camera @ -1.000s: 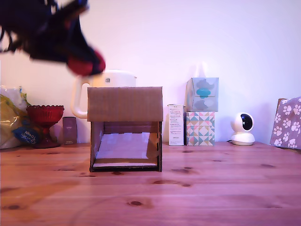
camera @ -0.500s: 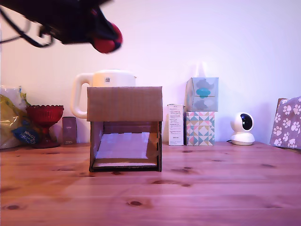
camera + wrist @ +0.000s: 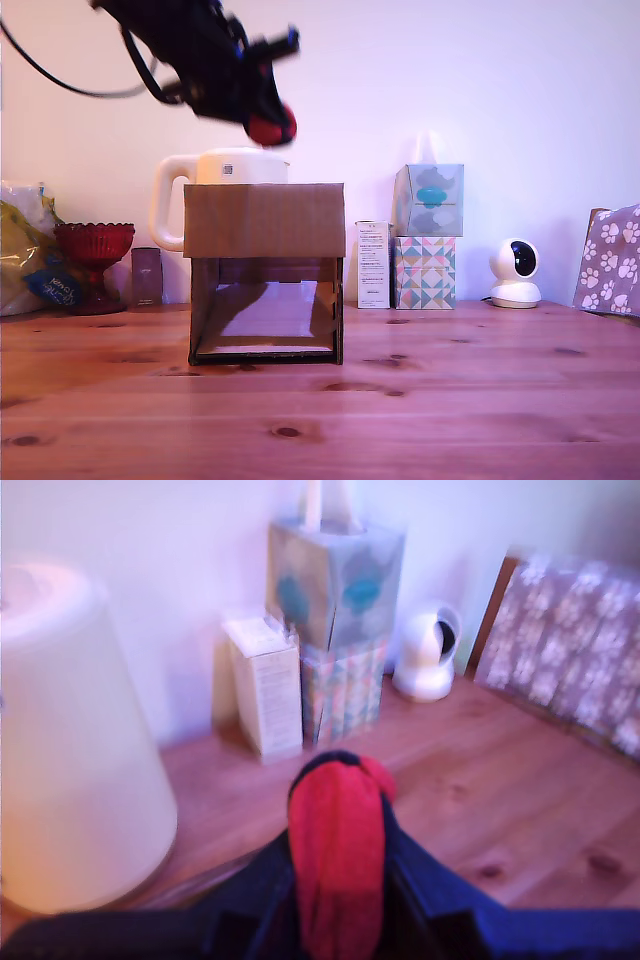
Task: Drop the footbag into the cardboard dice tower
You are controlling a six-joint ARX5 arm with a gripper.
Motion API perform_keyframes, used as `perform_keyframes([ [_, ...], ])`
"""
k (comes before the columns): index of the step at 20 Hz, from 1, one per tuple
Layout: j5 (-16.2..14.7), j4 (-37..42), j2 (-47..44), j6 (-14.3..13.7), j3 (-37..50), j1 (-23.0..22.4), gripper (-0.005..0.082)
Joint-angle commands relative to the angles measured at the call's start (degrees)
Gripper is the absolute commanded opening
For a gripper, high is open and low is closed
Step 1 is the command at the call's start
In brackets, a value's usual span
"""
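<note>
From my remote seat I see a wooden bench (image 3: 420, 410) with the tower (image 3: 265, 270) standing left of centre in the exterior view, its framed opening facing the camera and a pale ramp sloping inside. Directly behind it stands a cream kettle (image 3: 225, 180), touching or nearly touching its back edge; I cannot tell which. To the exterior view's left are a red goblet (image 3: 95, 262), a small dark block (image 3: 147, 276) and a yellow bag (image 3: 25, 255) cut off by the frame. To the right stand a white carton (image 3: 374, 264), two stacked tissue boxes (image 3: 428, 235), a small white camera (image 3: 516, 272) and a paw-print cloth (image 3: 610, 260), also cut off.

The end effector (image 3: 262, 112) hangs above the tower's top, tilted down toward the exterior view's right, pinching the footbag (image 3: 271, 127), which is held in the air near the kettle's lid. In the wrist view the footbag (image 3: 337, 845) looks squeezed into a long shape running away from the lens. Both views are blurred around it, and the tower's top opening is hidden.
</note>
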State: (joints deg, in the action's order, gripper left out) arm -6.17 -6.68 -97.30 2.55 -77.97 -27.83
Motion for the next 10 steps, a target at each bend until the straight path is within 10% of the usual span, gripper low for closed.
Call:
perform_keyframes([
  [1,-0.5,-3.1,-2.1,-1.2,-2.4,0.6,0.0079],
  [5,-0.9,-6.8,-3.7,-1.6,-4.5,1.3,0.0142],
  [8,-0.9,-7.3,-3.6,-1.6,-5.0,1.3,0.0761],
  [10,-0.7,-7.7,-3.6,-2.0,-5.1,1.2,0.075],
])
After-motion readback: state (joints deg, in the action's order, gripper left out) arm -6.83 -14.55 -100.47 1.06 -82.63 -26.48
